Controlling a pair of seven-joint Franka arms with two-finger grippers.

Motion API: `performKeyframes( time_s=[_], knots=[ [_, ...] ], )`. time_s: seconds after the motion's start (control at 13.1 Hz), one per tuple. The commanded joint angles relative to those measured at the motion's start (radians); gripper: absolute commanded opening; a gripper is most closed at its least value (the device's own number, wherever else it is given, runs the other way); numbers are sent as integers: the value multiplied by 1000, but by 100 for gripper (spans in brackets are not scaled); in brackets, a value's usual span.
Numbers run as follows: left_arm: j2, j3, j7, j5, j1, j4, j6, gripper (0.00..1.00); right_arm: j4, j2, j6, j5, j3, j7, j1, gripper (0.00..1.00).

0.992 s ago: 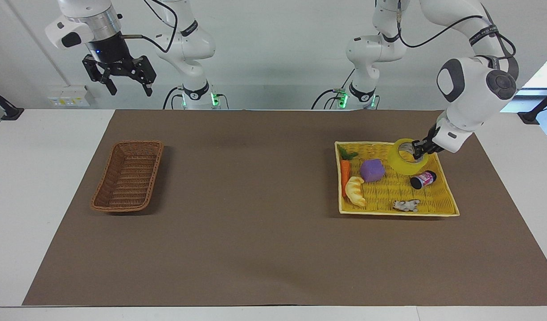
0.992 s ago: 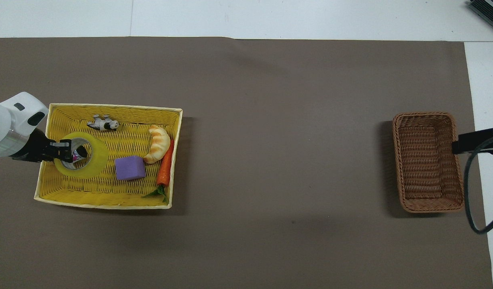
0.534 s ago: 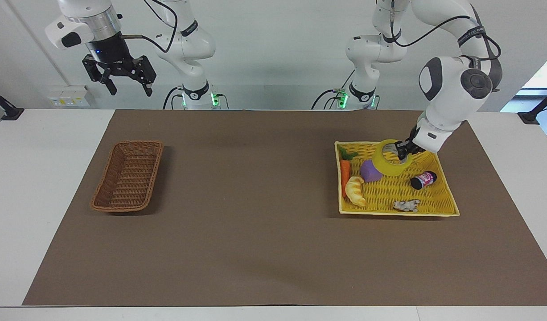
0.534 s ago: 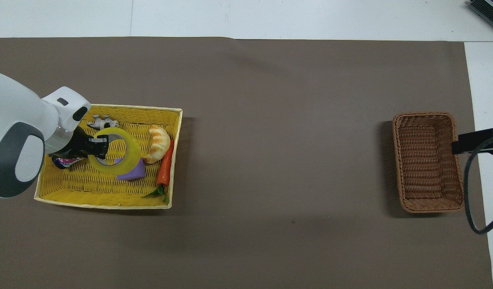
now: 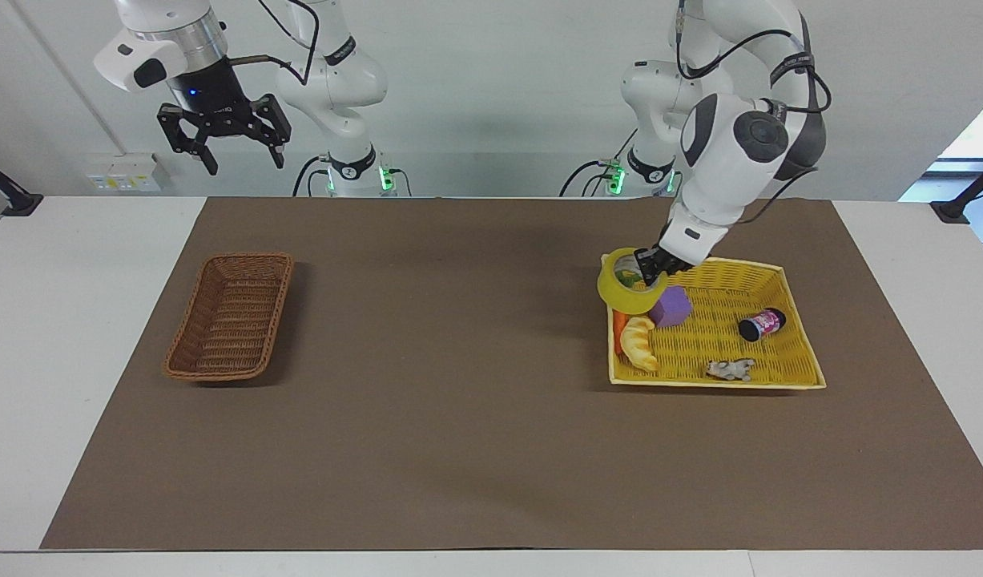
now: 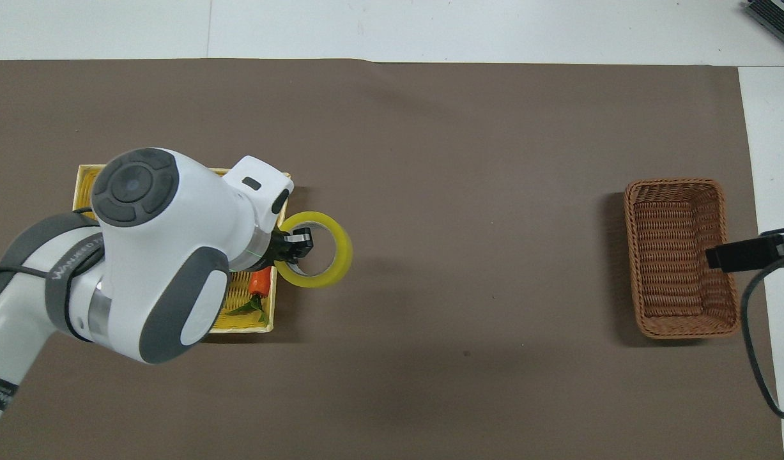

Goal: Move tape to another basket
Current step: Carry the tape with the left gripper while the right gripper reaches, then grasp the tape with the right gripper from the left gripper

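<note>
My left gripper is shut on the rim of the yellow tape roll and holds it in the air over the edge of the yellow tray that faces the table's middle. The dark-brown wicker basket sits empty at the right arm's end of the table. My right gripper hangs open and empty, high above the table's edge near that basket; in the overhead view only a black part of it shows by the basket's rim.
In the yellow tray lie a purple cube, a croissant, a carrot, a small dark bottle and a small grey figure. A brown mat covers the table between tray and basket.
My left gripper has carried the tape up and across the yellow tray toward the table's middle, to the tray's edge. The right gripper has shifted slightly toward the table's middle.
</note>
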Motion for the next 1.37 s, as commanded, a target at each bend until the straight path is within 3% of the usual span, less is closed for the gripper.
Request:
performKeyframes(
  time_s=[0.0,0.15,0.38,0.53,0.84,1.3],
  knots=[
    [12,18,-124,-25,-113,67,3,0,-74,-27,35,36,2,-25,-14,100],
    [31,18,-212,-30,-188,128,3,0,-114,-25,53,112,2,-32,-14,100],
    [171,18,-327,-27,-280,280,-10,0,-173,-22,96,206,2,-27,-11,100],
    [225,4,-343,-30,-297,366,-13,0,-211,-14,99,273,2,-27,-17,100],
    [254,-5,-402,-31,-371,377,69,0,-280,9,102,356,2,-35,-21,100],
    [286,-25,-531,-45,-423,386,200,0,-332,23,102,358,0,-28,-18,100]
  ],
)
